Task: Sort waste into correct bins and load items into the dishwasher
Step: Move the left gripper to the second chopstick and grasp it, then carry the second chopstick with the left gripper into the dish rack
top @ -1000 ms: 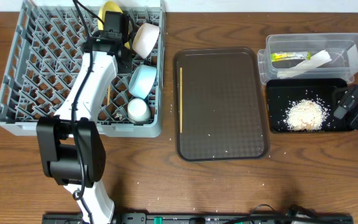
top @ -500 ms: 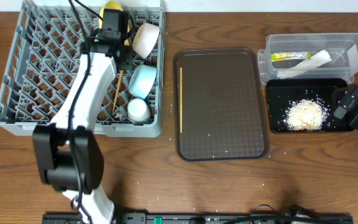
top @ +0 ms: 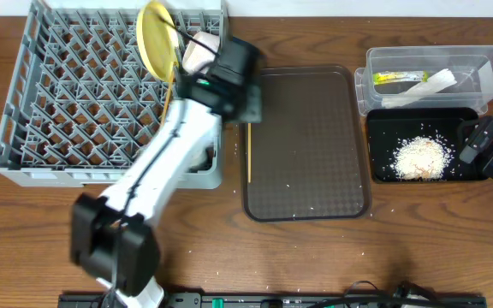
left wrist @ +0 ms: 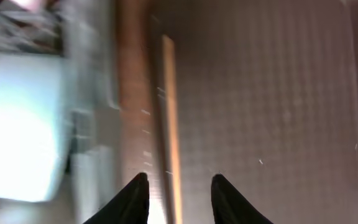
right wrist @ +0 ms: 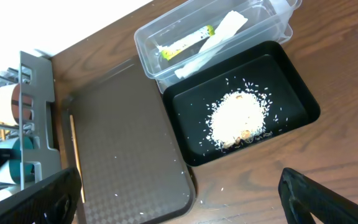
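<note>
My left gripper (top: 248, 107) is open and empty above the left edge of the brown tray (top: 315, 154). In the blurred left wrist view its fingers (left wrist: 178, 186) straddle a thin wooden chopstick (left wrist: 169, 124) without touching it; the chopstick (top: 249, 141) lies on the tray. The grey dish rack (top: 58, 111) holds the upright yellow plate (top: 155, 38) and a white bowl (top: 197, 47). The light blue bowl (left wrist: 17, 143) shows in the left wrist view. The clear tub (top: 478, 64) holds the green-and-yellow wrapper (top: 396, 78) and paper strip (top: 430, 85). The black tray (top: 383, 128) holds rice (top: 420, 158). My right gripper (top: 484, 144) is open and empty.
In the right wrist view the gripper's fingers (right wrist: 179, 199) spread wide above the bare wooden table (right wrist: 260, 180), with the tub (right wrist: 216, 37), black tray (right wrist: 297, 93) and brown tray (right wrist: 123, 149) ahead. Stray rice grains lie on the table and the brown tray. My left arm hides the rack's right side.
My left gripper has swung from over the dish rack to the right, to the brown tray's left edge above the chopstick. The right arm has not moved.
</note>
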`<action>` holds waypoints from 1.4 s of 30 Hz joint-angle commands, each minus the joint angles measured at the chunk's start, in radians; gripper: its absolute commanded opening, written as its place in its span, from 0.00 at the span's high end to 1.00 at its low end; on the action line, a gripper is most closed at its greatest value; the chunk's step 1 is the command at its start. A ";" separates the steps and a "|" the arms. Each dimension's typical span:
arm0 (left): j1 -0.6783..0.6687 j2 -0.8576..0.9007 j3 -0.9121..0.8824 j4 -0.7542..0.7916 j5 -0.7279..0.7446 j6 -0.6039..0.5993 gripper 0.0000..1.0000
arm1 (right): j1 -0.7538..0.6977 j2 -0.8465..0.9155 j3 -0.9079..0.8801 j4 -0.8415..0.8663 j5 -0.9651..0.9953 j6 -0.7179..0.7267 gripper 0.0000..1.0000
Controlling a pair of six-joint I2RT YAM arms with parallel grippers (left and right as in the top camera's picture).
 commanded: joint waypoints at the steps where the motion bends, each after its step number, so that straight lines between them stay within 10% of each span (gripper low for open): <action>1: -0.067 0.076 -0.014 0.017 -0.089 -0.035 0.65 | -0.004 0.003 0.009 -0.001 -0.004 0.010 0.01; 42: -0.026 0.358 -0.019 0.224 -0.125 -0.035 0.54 | -0.004 0.003 0.009 -0.001 -0.003 0.010 0.01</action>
